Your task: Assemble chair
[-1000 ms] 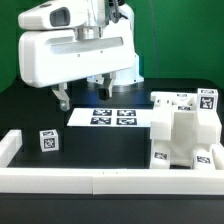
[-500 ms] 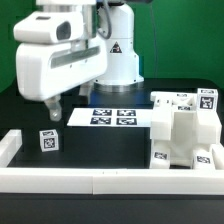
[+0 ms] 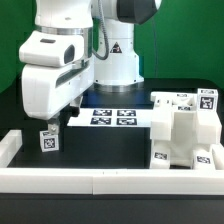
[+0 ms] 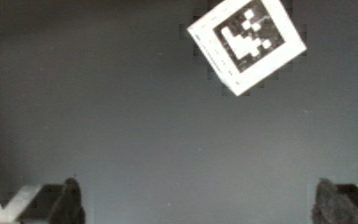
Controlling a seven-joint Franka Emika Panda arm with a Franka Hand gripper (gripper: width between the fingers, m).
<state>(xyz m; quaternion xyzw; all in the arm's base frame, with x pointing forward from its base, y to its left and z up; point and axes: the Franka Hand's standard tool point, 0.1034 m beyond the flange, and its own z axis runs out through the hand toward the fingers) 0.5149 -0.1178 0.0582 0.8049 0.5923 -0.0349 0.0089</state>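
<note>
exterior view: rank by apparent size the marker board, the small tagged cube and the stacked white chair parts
1. stacked white chair parts
2. marker board, partly hidden by the arm
3. small tagged cube
The cube lies nearer the camera than the board, yet looks smallest.

the arm [image 3: 112, 40] stands at the back of the scene, its white base upright, and reaches forward and down toward the exterior view's left. the large white wrist housing [image 3: 52, 75] hangs low over the black surface and hides most of the hand from that camera. the gripper [image 3: 48, 126] points straight down beneath the housing, with both fingers showing at its lower edge. in the wrist view the gripper [image 4: 208, 200] has its two dark fingers [image 4: 55, 200] spread far apart, one at each side of the picture, with nothing between them.
</note>
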